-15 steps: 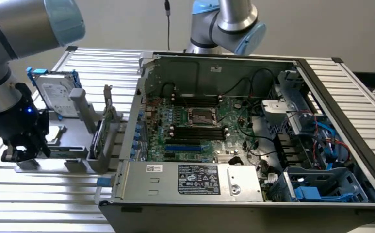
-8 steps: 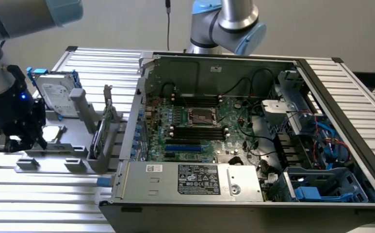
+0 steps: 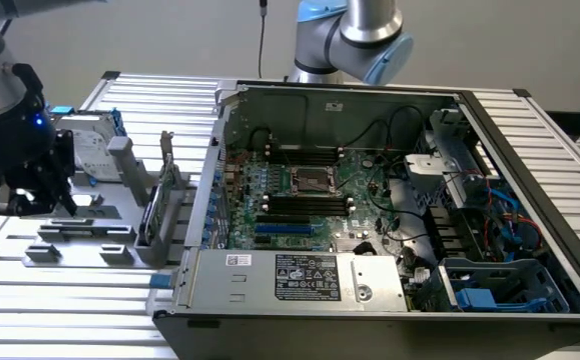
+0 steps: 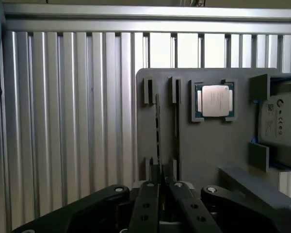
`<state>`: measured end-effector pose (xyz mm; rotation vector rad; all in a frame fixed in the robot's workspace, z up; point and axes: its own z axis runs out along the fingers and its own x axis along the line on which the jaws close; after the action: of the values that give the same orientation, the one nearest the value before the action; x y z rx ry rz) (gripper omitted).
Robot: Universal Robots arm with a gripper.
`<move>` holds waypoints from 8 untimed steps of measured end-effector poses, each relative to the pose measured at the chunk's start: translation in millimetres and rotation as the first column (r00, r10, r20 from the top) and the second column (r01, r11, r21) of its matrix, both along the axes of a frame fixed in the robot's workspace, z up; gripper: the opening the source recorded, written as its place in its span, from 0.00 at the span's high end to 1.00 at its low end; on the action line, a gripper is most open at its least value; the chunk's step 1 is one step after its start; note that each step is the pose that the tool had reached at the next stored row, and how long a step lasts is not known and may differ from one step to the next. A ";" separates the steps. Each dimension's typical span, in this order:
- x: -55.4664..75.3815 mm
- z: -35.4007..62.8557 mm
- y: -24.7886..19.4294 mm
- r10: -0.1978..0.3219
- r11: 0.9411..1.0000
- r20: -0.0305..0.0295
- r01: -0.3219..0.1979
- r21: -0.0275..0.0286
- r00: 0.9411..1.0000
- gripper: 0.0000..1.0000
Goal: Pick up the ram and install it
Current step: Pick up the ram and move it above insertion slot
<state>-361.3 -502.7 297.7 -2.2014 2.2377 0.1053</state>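
A slatted metal tabletop carries an open computer case across its middle and toward the exterior view's right edge. A grey holder plate lies near the edge on the exterior view's left.

The robot's dark gripper hangs low over that plate, well apart from the case. In the wrist view the gripper points at the plate. Its jaws are drawn close together on either side of the ram, pinching its middle.

The ram is seen edge-on as a thin dark strip. It hangs with a long edge down in line with the small grey uprights of the plate (it has been lifted clear of them).

Beside it on the plate, a square processor chip with a silver lid lies flat in a framed recess. Beyond the chip is a silver hard drive with a label.

In the exterior view a card with a metal bracket stands upright between the plate and the case. Inside the case, the green motherboard lies flat, with long black memory slots just beside the processor socket.
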 end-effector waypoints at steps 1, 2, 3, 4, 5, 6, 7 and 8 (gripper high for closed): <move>4.5 4.8 0.0 0.000 1.000 -0.001 0.000 0.000 1.000 0.86; 9.0 9.3 0.0 0.000 1.000 -0.001 0.000 0.000 1.000 0.86; 13.5 13.7 0.0 0.000 1.000 -0.001 0.000 0.000 1.000 0.86; 18.0 18.3 0.0 0.000 1.000 -0.002 0.000 0.000 1.000 0.86; 22.5 22.9 0.0 0.000 1.000 -0.002 0.000 0.001 1.000 0.86; 26.9 27.4 0.0 0.000 1.000 -0.003 0.000 0.002 1.000 0.86; 31.4 31.8 0.0 0.000 1.000 -0.003 0.000 0.003 1.000 0.86; 36.4 36.6 0.0 0.000 1.000 -0.004 0.000 0.005 1.000 0.86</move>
<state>-324.9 -502.7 334.3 -2.2011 2.2367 0.1143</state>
